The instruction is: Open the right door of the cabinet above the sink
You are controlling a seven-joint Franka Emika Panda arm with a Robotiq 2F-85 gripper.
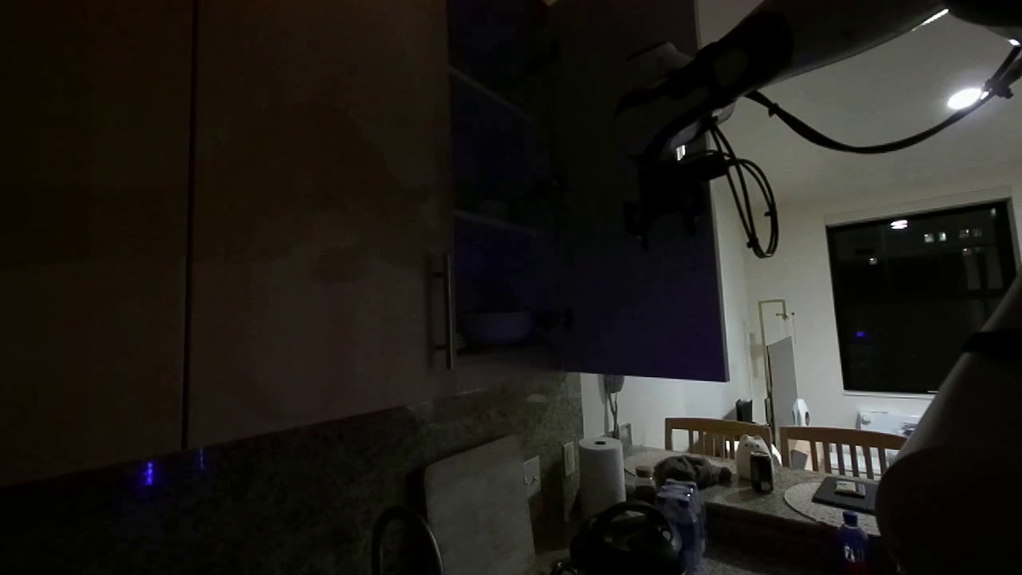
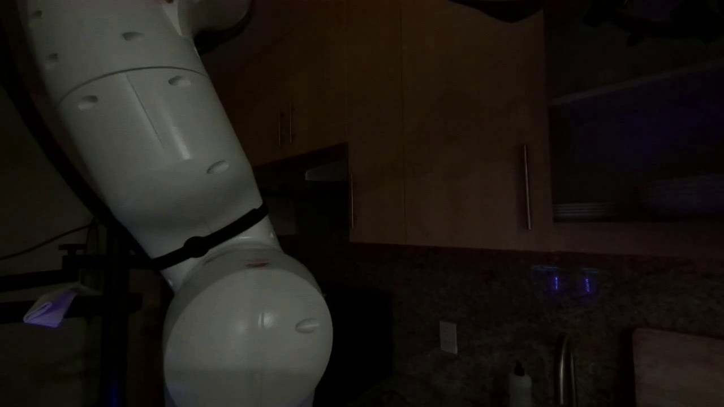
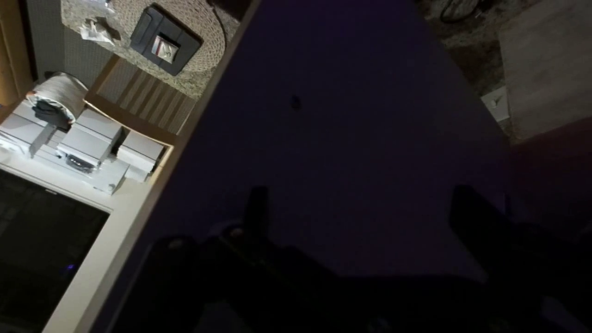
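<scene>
Wrist view: the gripper (image 3: 358, 199) has its fingers spread wide, released, before the right door (image 3: 351, 120); in an exterior view I see that door swung open from the cabinet (image 1: 359, 231), a bowl (image 1: 499, 327) low inside

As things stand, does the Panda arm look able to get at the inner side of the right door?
Probably yes. The right door stands open, and in the wrist view nothing shows between it and the open end effector. It is too dark to tell whether they touch.
</scene>
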